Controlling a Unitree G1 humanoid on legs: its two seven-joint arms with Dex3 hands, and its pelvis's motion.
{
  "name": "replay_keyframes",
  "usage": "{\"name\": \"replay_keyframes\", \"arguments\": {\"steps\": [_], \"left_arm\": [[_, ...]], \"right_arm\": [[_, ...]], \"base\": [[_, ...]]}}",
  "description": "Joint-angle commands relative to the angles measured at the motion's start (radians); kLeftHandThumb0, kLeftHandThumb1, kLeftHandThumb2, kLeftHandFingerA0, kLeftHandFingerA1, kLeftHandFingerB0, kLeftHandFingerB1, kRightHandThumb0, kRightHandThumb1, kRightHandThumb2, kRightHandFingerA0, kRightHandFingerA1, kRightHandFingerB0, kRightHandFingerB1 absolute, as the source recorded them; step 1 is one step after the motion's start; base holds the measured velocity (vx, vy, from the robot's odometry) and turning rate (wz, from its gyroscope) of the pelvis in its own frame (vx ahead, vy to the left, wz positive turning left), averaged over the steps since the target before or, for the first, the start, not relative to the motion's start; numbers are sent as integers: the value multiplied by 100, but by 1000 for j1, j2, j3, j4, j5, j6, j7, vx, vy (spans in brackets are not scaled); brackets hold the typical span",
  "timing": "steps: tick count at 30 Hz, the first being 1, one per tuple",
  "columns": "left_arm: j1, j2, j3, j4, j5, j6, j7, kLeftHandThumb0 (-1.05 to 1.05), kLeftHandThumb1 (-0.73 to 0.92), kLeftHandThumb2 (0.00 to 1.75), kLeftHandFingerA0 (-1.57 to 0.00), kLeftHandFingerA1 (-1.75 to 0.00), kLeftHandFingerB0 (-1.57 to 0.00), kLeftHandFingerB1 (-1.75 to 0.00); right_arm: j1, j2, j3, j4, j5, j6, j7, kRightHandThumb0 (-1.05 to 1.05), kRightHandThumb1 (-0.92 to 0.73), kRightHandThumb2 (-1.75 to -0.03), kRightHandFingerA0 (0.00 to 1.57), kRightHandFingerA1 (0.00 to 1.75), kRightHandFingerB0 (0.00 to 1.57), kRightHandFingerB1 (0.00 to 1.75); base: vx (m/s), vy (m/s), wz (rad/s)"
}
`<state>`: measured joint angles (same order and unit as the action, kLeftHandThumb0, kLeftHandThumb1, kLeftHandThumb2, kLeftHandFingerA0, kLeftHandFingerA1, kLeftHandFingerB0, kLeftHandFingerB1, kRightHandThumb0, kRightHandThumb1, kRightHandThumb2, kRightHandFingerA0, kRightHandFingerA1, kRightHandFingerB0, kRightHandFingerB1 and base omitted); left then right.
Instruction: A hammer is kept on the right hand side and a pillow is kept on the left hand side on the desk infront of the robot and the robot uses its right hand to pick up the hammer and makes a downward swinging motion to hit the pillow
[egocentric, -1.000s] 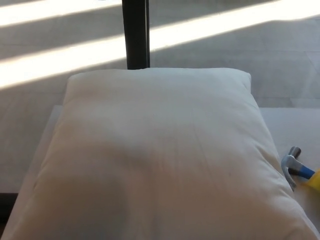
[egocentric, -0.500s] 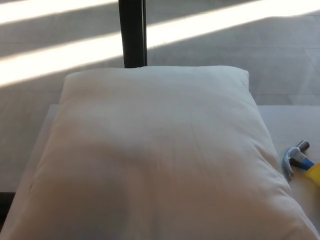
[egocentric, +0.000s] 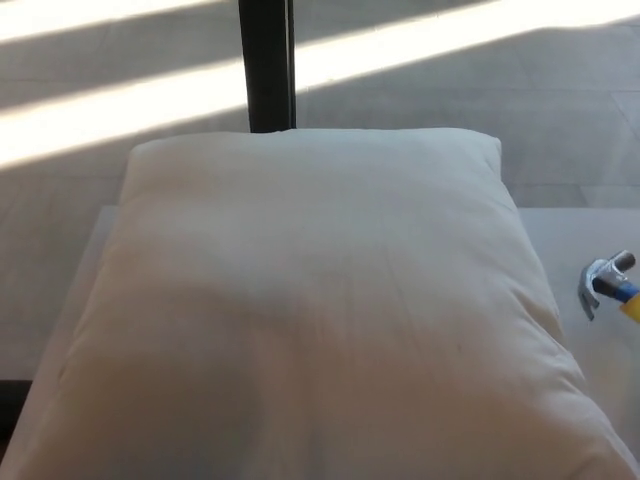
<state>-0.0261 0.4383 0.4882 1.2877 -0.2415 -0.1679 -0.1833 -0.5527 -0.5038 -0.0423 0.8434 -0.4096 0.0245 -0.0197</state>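
the hammer is being lifted at the right edge of the desk, just beside the pillow, head toward the pillow and handle running off right. neither hand shows, but the right fingers are closed on the hammer; the right arm's side is nearer.

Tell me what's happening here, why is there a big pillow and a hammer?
A big white pillow lies on a pale desk and fills most of the view. At the right edge, only the metal head of a hammer and a bit of its blue and yellow handle peek in. No robot hand shows in the picture, so you cannot see the right hand that is holding the hammer. The pillow looks smooth, with nothing touching it. The plan is for the robot to hit the pillow with the hammer.
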Motion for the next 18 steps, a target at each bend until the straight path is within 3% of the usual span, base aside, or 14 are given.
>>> {"name": "replay_keyframes", "arguments": {"steps": [1,5,6,7,10,11,14,15,16,18], "left_arm": [[20,26,8,3,-4,-9,4,-57,61,58,-76,-61,-69,-54],[25,26,-1,3,5,-18,-1,-57,63,59,-72,-58,-61,-50],[25,26,-2,3,6,-19,2,-57,63,59,-73,-58,-61,-50],[26,24,2,3,3,-20,2,-57,62,59,-73,-60,-62,-51],[31,20,15,2,-12,-24,-14,-57,62,59,-72,-61,-64,-53],[32,22,-3,0,7,-21,5,-57,63,59,-72,-58,-70,-54],[36,23,-6,-2,10,-21,3,-58,64,59,-71,-58,-67,-53],[37,24,-7,-2,10,-22,2,-59,63,59,-72,-58,-68,-53],[36,23,-5,0,9,-21,2,-58,63,59,-74,-60,-72,-55],[35,22,-1,3,5,-24,2,-57,62,59,-76,-62,-73,-58]], "right_arm": [[-114,63,-276,-184,392,172,132,-22,-50,-119,125,148,100,132],[-110,96,-290,-256,406,200,156,-20,-52,-119,125,148,101,134],[-109,105,-299,-274,416,213,163,-16,-54,-120,96,175,78,163],[-116,116,-314,-282,438,230,174,-16,-60,-113,97,175,70,175],[-128,137,-344,-317,471,297,204,-20,-59,-113,99,175,71,175],[-152,149,-369,-357,529,375,241,-24,-54,-123,97,175,68,175],[-176,166,-389,-431,557,493,247,-27,-56,-122,100,175,68,175],[-205,174,-422,-453,614,574,262,-26,-64,-115,101,175,66,175],[-224,179,-442,-470,649,626,269,-29,-71,-97,100,175,60,175],[-255,183,-472,-497,702,723,283,-31,-70,-102,100,175,64,175]], "base": [[0,0,0],[0,0,0],[0,0,0],[0,0,0],[0,0,0],[0,0,0],[0,0,0],[0,0,0],[0,0,0],[0,0,0]]}}
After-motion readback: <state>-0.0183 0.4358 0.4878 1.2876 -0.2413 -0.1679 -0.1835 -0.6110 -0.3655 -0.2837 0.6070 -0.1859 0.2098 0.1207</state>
